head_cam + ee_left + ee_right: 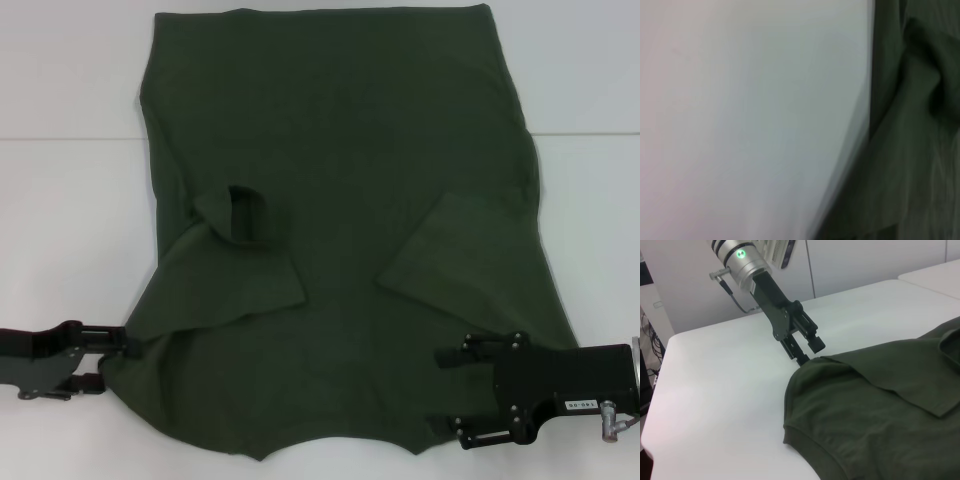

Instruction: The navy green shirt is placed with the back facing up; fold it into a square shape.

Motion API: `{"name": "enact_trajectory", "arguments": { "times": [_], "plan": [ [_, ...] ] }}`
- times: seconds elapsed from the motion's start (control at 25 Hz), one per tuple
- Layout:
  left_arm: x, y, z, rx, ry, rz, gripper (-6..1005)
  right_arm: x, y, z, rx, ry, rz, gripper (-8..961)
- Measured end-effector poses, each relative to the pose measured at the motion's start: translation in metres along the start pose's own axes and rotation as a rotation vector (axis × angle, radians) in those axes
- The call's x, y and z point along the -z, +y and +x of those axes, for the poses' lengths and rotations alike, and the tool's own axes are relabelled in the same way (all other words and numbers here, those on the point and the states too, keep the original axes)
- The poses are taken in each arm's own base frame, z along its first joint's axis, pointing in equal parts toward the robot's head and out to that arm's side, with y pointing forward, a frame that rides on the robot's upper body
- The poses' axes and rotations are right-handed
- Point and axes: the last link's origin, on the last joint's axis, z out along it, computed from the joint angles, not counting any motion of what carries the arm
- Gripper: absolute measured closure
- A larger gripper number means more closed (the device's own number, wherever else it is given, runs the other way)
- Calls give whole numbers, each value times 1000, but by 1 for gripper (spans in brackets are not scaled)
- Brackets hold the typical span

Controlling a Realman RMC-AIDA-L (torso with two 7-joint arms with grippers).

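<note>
Sleeves already lie folded inward on the navy green shirt (340,230), spread across the table (70,200). We see the left gripper (118,362) open at its seven-o'clock corner; right gripper (450,395) released (five o'clock), ready for lifting.

From my station the head view is evenly and brightly lit, the white table (70,250) nearly washed out, with only soft, thin shadows hugging the edges of the navy green shirt (340,180) and under its folded sleeves. The dark fabric swallows detail, so creases read faintly. My left wrist view is badly out of focus: cloth and tabletop are smeared, the boundary between them a hazy band. The right wrist view is sharper, with a green indicator light (742,254) glowing.
</note>
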Motion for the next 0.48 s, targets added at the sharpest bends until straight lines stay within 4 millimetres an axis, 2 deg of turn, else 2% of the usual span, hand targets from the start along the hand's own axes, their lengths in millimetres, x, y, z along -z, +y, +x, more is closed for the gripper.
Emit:
{"name": "enact_trajectory", "arguments": {
  "times": [0.48],
  "plan": [
    [-12, 15, 3, -23, -24, -32, 188, 0, 0, -1, -4, 0, -1, 96]
  ]
}}
